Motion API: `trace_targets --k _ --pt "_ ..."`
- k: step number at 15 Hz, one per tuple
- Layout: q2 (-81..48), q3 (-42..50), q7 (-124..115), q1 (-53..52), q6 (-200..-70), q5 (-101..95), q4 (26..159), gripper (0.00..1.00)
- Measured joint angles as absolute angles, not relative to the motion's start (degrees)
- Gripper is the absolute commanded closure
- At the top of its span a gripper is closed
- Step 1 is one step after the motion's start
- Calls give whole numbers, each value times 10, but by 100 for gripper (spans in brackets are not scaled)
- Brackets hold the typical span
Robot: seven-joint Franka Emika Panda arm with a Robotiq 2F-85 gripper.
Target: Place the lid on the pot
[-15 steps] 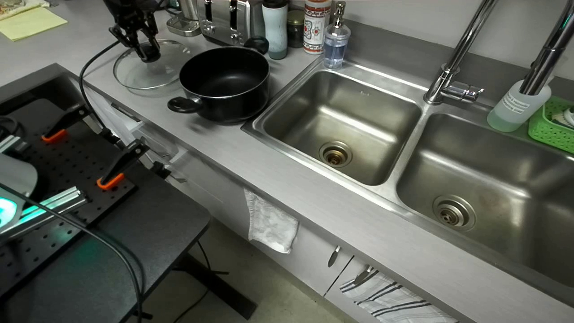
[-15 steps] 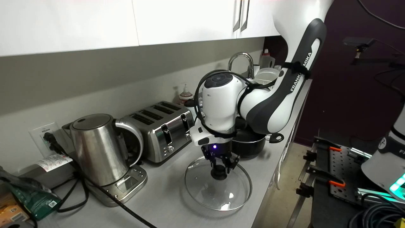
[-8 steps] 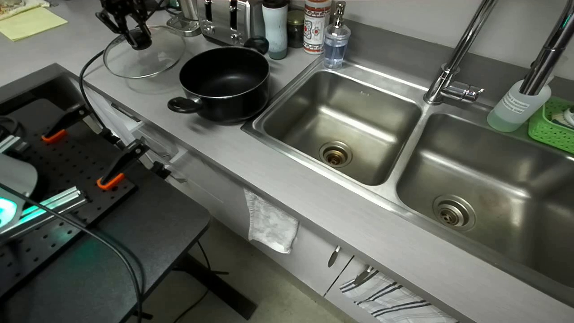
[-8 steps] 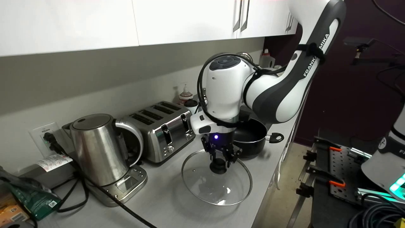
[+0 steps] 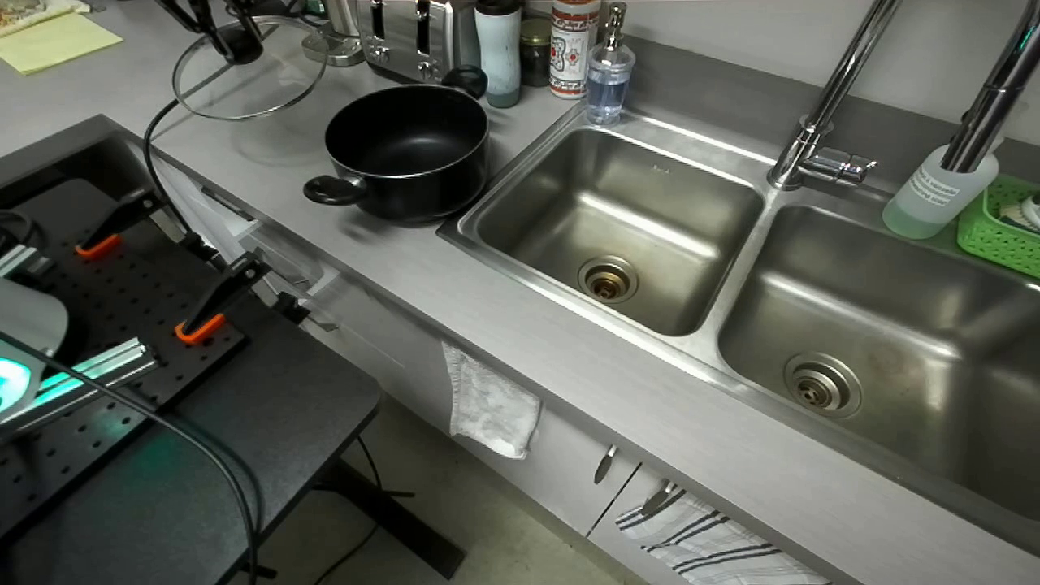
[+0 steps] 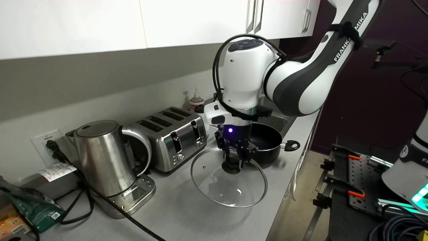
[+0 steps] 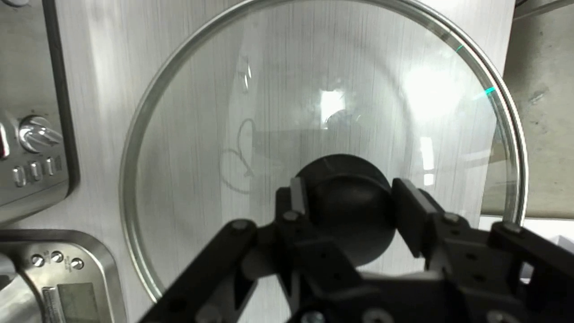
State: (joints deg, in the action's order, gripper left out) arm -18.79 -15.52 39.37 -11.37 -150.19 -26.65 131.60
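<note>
Within the last second the lid [image 5: 272, 81] has climbed higher, and we now see it hanging clear of the counter [image 5: 390, 268] in the upper left of the frame. Our pincer [image 7: 347, 199] has the lid's dark knob [image 7: 352, 220] gripped between its pads [image 7: 298, 196]. The pot [image 5: 410, 154] stands uncovered and apart from the lid, near the top of the frame, left of centre. We take it that the lift is all but finished; the carry across and the lowering remain, and we would want the lid well above the pot before moving sideways.

The counter is pale grey, finely streaked in the wrist view. In an exterior view a steel kettle [image 6: 100, 160] and a toaster [image 6: 170, 140] fill the left, under white cabinets [image 6: 200, 23]. A double steel sink [image 5: 528, 223] takes the right of the frame in an exterior view, with a white cloth [image 5: 491, 406] hanging at lower centre.
</note>
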Motion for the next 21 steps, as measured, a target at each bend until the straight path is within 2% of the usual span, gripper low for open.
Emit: trace_targets --k 21 --pt "-85 -123 251 -76 -1454 -123 1337 76"
